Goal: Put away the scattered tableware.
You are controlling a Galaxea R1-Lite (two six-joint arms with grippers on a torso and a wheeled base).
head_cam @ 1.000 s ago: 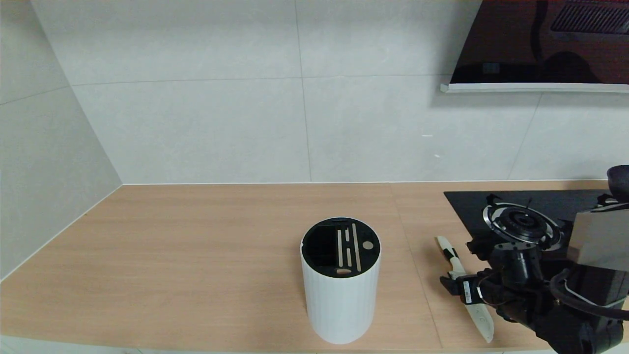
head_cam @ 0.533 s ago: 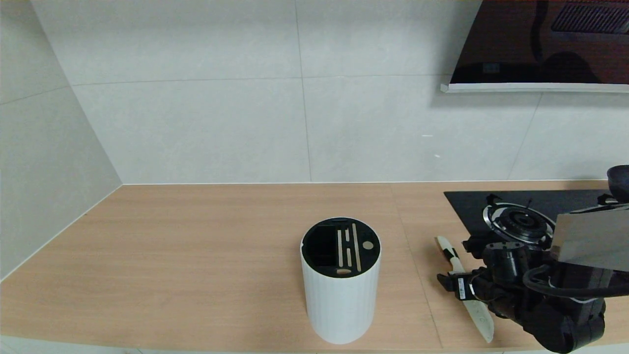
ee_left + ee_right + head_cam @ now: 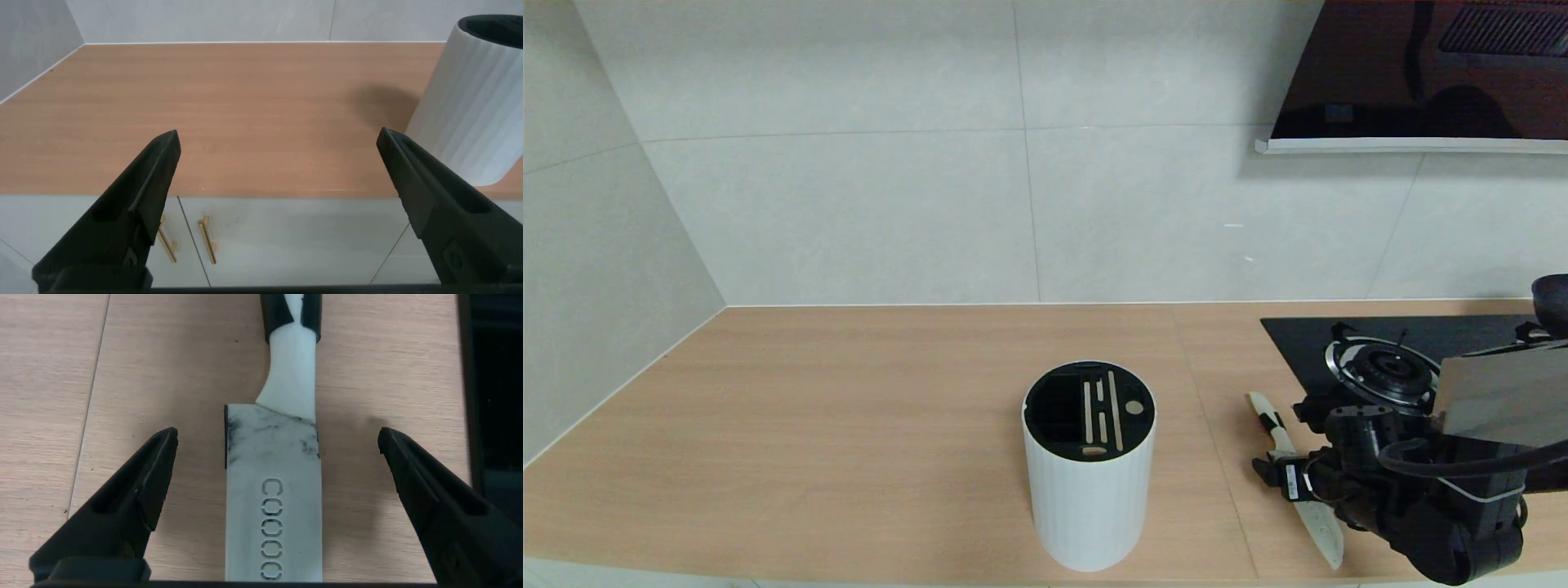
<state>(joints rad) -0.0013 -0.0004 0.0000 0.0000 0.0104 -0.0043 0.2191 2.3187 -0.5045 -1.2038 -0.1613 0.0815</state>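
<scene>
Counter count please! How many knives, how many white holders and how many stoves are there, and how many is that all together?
knife: 1
white holder: 1
stove: 1
Total: 3

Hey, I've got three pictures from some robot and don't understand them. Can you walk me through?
This is a two-armed robot at a kitchen counter. The wide picture comes from a camera on its head, looking down. The other two come from cameras on its wrists; the dark prongs at their sides are gripper fingers. On the counter stands a white slotted holder, and a pale knife lies beside a hob. The right gripper is open over the knife, one finger to each side, gripping nothing. The left gripper is open and empty near the counter's front edge.
</scene>
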